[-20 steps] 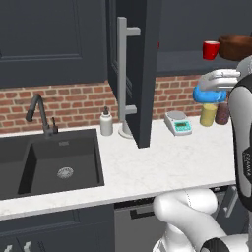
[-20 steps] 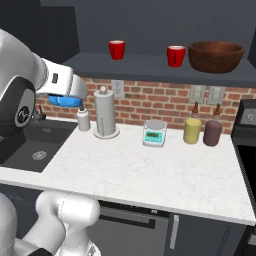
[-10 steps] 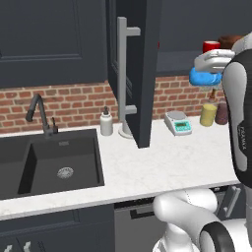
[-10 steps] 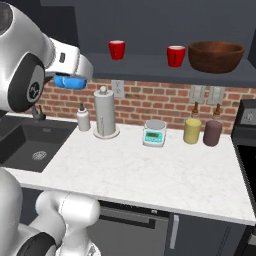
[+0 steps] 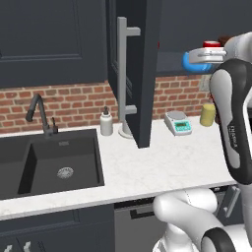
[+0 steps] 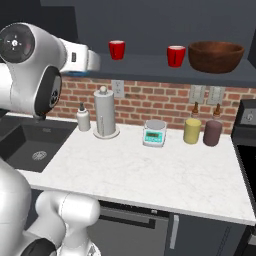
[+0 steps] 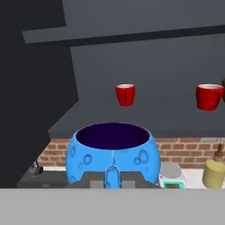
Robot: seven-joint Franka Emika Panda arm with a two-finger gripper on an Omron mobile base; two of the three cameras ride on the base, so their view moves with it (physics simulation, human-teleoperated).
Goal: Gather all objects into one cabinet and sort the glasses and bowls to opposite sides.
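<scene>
Blue mug [image 7: 112, 156] (bubble-spotted skin, dark purple inside) sits upright, its handle pinched in the gripper [image 7: 111, 176]

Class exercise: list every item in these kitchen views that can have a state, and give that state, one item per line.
Gripper: shut on blue mug.
Blue mug: held upright in the air, empty.
Cabinet door: open.
Red cups: upright on the shelf, apart.
Brown bowl: upright on the shelf, right of the cups.
Sink: no water seen.
</scene>
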